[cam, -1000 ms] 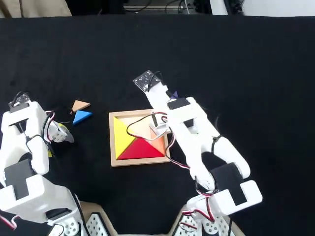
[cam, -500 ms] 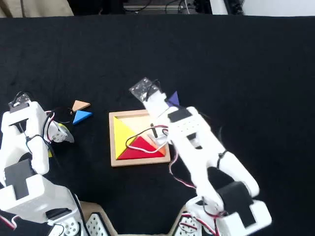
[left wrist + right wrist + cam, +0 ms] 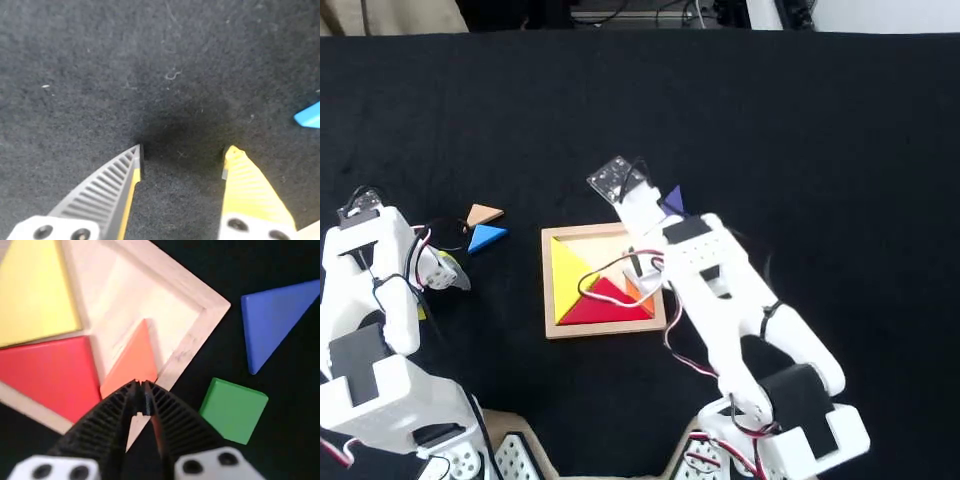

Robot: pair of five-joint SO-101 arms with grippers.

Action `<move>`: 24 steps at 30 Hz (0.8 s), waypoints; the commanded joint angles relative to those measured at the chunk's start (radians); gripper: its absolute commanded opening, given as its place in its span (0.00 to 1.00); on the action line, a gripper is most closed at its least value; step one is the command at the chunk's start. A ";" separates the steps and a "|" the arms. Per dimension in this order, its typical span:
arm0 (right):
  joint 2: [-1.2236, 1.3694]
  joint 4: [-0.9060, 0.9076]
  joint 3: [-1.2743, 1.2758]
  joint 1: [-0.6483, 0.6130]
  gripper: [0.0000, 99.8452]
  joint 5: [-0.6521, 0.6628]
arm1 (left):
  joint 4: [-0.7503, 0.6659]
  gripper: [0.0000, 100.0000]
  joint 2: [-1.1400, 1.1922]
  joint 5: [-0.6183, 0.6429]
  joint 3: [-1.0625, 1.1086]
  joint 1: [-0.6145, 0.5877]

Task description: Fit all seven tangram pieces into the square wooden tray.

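My right gripper [image 3: 140, 387] has its two fingers pressed tight together, and I see nothing held between them. The tips sit over the low corner of the orange triangle [image 3: 132, 362], right by the wall of the wooden tray [image 3: 200, 335].

A second ago the right arm leaned more over the tray. Now it has swung a bit, and I can see the dark blue triangle [image 3: 671, 201] better, just outside the tray's far corner.

The orange triangle lies in the tray next to the red triangle [image 3: 50, 372], but a thin gap shows between them. I think it needs a little push to sit snug. The yellow triangle [image 3: 35, 290] is in too. That makes three in.

The green square [image 3: 232, 410] waits on the black cloth [image 3: 820, 150] just outside the tray. The light blue triangle [image 3: 485, 237] and the tan triangle [image 3: 483, 213] wait off to the left.

My left gripper [image 3: 182, 152] has not moved. Its fingers are wide apart over bare cloth, holding nothing.
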 commanded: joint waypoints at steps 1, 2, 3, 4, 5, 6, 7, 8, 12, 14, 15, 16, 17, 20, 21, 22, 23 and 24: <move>-0.035 -0.049 0.001 0.018 0.01 0.008 | -0.020 0.26 -0.002 0.003 0.007 0.025; -0.025 -0.049 -0.002 0.017 0.01 0.008 | -0.020 0.26 -0.002 0.003 0.007 0.025; -0.012 -0.049 -0.007 0.009 0.01 0.008 | -0.018 0.26 -0.002 0.003 0.007 0.025; 0.004 -0.049 -0.010 0.006 0.01 0.008 | -0.018 0.26 -0.002 0.003 0.007 0.025; 0.024 -0.049 -0.019 0.003 0.01 0.008 | -0.018 0.26 -0.002 0.003 0.007 0.025; 0.041 -0.048 -0.028 0.003 0.01 0.008 | -0.018 0.26 -0.002 0.003 0.007 0.025; 0.051 -0.046 -0.038 0.008 0.01 0.008 | -0.018 0.26 -0.002 0.003 0.007 0.025; 0.053 -0.031 -0.053 0.012 0.01 0.008 | -0.018 0.26 -0.002 0.003 0.007 0.025; -0.077 0.107 -0.131 0.068 0.01 -0.006 | -0.018 0.26 -0.002 0.003 0.007 0.025; -0.200 0.114 -0.117 0.114 0.01 -0.055 | -0.018 0.26 -0.002 0.003 0.007 0.025; -0.254 0.104 -0.096 0.141 0.01 -0.077 | -0.018 0.26 -0.002 0.003 0.007 0.025; -0.306 0.081 -0.067 0.163 0.01 -0.091 | -0.018 0.26 -0.002 0.003 0.007 0.025; -0.343 0.052 -0.030 0.181 0.01 -0.098 | -0.018 0.26 -0.002 0.002 0.007 0.025; -0.343 0.000 0.022 0.198 0.01 -0.097 | -0.018 0.26 -0.002 0.002 0.007 0.025; -0.317 0.000 0.012 0.198 0.02 -0.094 | -0.018 0.26 -0.002 0.002 0.007 0.025; -0.280 0.002 -0.016 0.198 0.02 -0.078 | -0.018 0.26 -0.002 0.002 0.007 0.025; -0.234 0.002 -0.054 0.198 0.02 -0.057 | -0.018 0.26 -0.002 0.002 0.007 0.025; -0.180 0.005 -0.102 0.198 0.02 -0.044 | -0.018 0.26 -0.002 0.002 0.007 0.025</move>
